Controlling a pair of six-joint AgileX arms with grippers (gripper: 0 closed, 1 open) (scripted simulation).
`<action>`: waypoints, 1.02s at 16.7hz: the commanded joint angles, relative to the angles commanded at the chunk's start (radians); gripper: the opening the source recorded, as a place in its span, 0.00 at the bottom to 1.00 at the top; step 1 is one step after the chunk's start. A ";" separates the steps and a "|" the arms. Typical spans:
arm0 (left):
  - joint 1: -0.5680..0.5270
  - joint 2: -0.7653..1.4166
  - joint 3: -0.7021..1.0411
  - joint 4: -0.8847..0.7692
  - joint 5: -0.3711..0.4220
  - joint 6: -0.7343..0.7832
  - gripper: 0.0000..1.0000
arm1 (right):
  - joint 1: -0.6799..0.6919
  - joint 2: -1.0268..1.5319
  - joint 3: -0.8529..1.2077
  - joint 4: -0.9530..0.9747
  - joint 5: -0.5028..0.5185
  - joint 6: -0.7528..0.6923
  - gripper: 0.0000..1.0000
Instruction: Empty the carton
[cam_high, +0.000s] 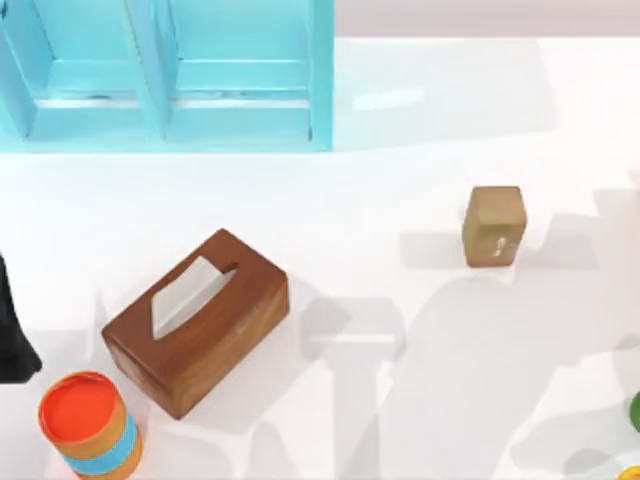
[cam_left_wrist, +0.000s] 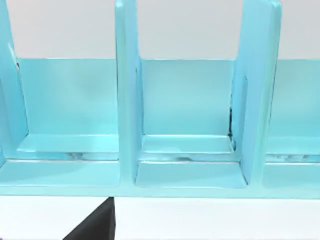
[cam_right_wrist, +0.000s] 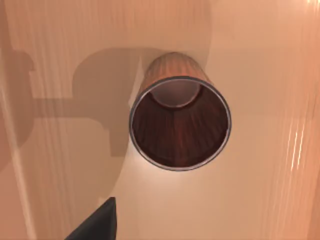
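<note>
In the right wrist view, a brown wooden cup (cam_right_wrist: 179, 125) rests on the tan inner floor of the carton (cam_right_wrist: 260, 200), its open mouth turned toward the camera. The cup looks empty inside. A dark edge of my right gripper (cam_right_wrist: 97, 225) shows just short of the cup, apart from it. A dark part of my left arm (cam_high: 14, 330) sits at the table's left edge. The left wrist view has a dark bit of my left gripper (cam_left_wrist: 95, 226) in front of a blue shelf (cam_left_wrist: 125, 110).
The blue shelf (cam_high: 170, 70) stands at the back left. A wooden tissue box (cam_high: 197, 320) lies front left beside an orange-topped striped can (cam_high: 90, 425). A small wooden block (cam_high: 493, 226) stands right of centre. Green and yellow items (cam_high: 634, 412) peek in at the right edge.
</note>
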 joint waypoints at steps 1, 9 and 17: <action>0.000 0.000 0.000 0.000 0.000 0.000 1.00 | 0.000 0.000 0.000 0.000 0.000 0.000 1.00; 0.000 0.000 0.000 0.000 0.000 0.000 1.00 | 0.003 0.015 -0.110 0.126 0.000 0.003 1.00; 0.000 0.000 0.000 0.000 0.000 0.000 1.00 | 0.005 0.044 -0.331 0.375 0.000 0.005 1.00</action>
